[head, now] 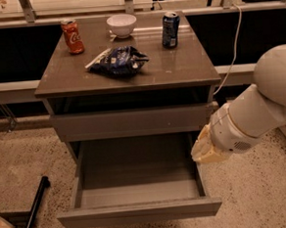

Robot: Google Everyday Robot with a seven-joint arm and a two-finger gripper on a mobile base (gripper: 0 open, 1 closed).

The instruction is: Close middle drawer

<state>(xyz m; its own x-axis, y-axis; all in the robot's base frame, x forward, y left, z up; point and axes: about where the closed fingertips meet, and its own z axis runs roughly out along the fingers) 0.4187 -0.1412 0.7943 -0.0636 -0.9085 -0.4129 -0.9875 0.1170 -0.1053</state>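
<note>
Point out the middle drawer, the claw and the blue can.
middle drawer [140,213]: camera view, on its flat front panel.
claw [203,152]: camera view, on its yellowish tip, at the open drawer's right wall.
blue can [170,29]: camera view, on its side.

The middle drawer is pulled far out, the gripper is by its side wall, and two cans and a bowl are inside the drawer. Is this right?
No. The red can, white bowl and blue can stand on the cabinet top, not inside the middle drawer, as the camera view shows. The rest holds: the drawer is pulled far out, the gripper by its right side wall.
</note>
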